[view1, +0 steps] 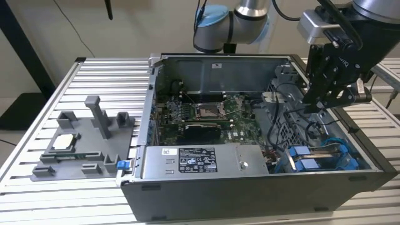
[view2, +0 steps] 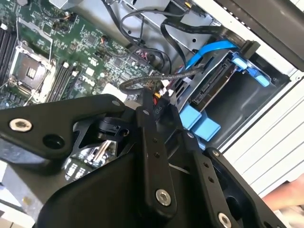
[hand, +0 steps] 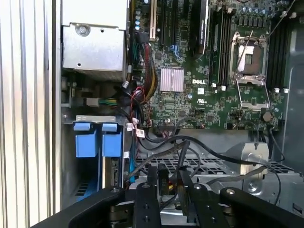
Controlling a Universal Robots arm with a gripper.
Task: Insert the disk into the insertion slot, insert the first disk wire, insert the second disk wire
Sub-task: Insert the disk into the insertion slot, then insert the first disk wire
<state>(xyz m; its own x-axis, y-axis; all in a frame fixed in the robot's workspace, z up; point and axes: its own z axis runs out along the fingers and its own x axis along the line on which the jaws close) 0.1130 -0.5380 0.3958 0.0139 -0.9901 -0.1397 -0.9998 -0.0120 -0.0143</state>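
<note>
The disk [view1: 320, 158], a drive in a blue frame, lies in the insertion slot [view1: 282, 133], a perforated grey metal bay at the case's corner on the exterior view's right. Both wrist views show the disk [view2: 214, 88] [hand: 114, 172] with its blue tabs [hand: 97, 140]. My gripper [view1: 315, 108] hangs above the bay, among the black cables. In the first wrist view my gripper [hand: 167, 183] is open at a black wire connector [hand: 163, 176]. The second wrist view shows that connector [view2: 159, 102] with red and yellow leads at my fingertips [view2: 145, 114], short of the disk's socket edge.
The open computer case [view1: 250, 187] stands on a slatted metal table [view1: 100, 75]. Inside are the motherboard [view1: 209, 110] and the power supply [view1: 200, 159]. A grey plastic fixture [view1: 87, 140] with upright posts sits at the exterior view's left. Loose cables [view2: 147, 52] crowd the bay.
</note>
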